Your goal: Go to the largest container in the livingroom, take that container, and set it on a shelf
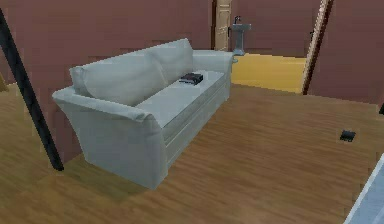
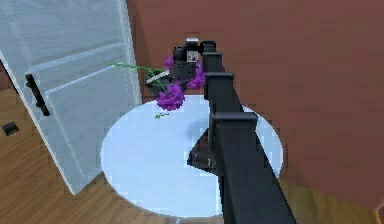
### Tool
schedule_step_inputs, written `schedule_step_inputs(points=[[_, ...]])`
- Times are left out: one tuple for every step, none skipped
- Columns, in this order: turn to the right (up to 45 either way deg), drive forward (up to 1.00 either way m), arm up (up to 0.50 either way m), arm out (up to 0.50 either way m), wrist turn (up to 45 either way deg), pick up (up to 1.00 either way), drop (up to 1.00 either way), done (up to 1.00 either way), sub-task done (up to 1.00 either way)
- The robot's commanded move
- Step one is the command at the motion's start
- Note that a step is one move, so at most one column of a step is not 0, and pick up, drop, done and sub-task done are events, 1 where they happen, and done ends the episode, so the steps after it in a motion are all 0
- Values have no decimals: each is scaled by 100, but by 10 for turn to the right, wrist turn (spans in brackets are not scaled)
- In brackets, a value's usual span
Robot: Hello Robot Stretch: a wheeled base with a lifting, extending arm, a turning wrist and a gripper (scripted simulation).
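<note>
My arm reaches out over a round white table in the arm side view. Its gripper is at the table's far edge, in front of a dark red wall. A bunch of purple flowers with thin green stems sits right at and below the gripper's far end, just above the tabletop. I cannot tell whether the gripper holds anything. I cannot make out a container under the flowers. A dark wedge-shaped thing lies on the table against the arm's left side.
A pale grey sofa stands against the dark red wall, with a small dark flat thing on its seat. Behind it a doorway opens onto a yellow floor. A white door with a black handle stands left of the table. Wooden floor lies right of the sofa.
</note>
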Motion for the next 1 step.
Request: schedule_step_inputs(points=[[0,0,0,0,-450,0,0,0,0]])
